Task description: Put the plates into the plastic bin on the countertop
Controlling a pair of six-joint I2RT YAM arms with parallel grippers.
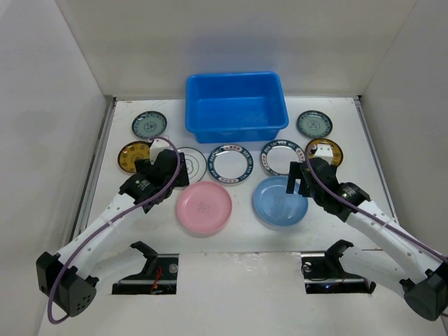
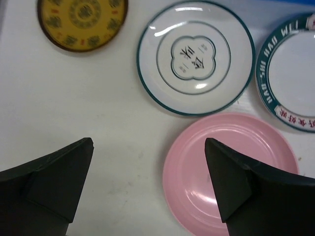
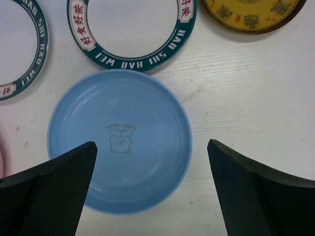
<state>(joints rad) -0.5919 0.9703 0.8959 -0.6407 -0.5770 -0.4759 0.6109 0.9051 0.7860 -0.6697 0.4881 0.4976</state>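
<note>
None of the plates is in yet: all nine lie flat on the table (image 1: 241, 196), so the whole job is left. The pink plate (image 1: 204, 207) and the blue plate (image 1: 280, 201) sit nearest the arms, side by side but apart. Behind them runs a row of white ones: the thin-ringed plate (image 1: 190, 163), the middle lettered plate (image 1: 232, 162) and the right lettered plate (image 1: 282, 157). The left yellow plate (image 1: 129, 155) and the right yellow plate (image 1: 327, 149) close the ends of that row. The left green plate (image 1: 149, 125) and the right green plate (image 1: 314, 124) flank the bin (image 1: 236, 129). The bin stands upright at the back middle, and nothing shows inside it (only bare blue floor). The left gripper (image 2: 148, 141) hangs with its jaws spread wide and empty, over bare table at the pink plate's left edge. The right gripper (image 3: 152, 143) is just as wide and empty, and hangs right over the blue plate. Judging by that, these two near plates look like the first to go.
</note>
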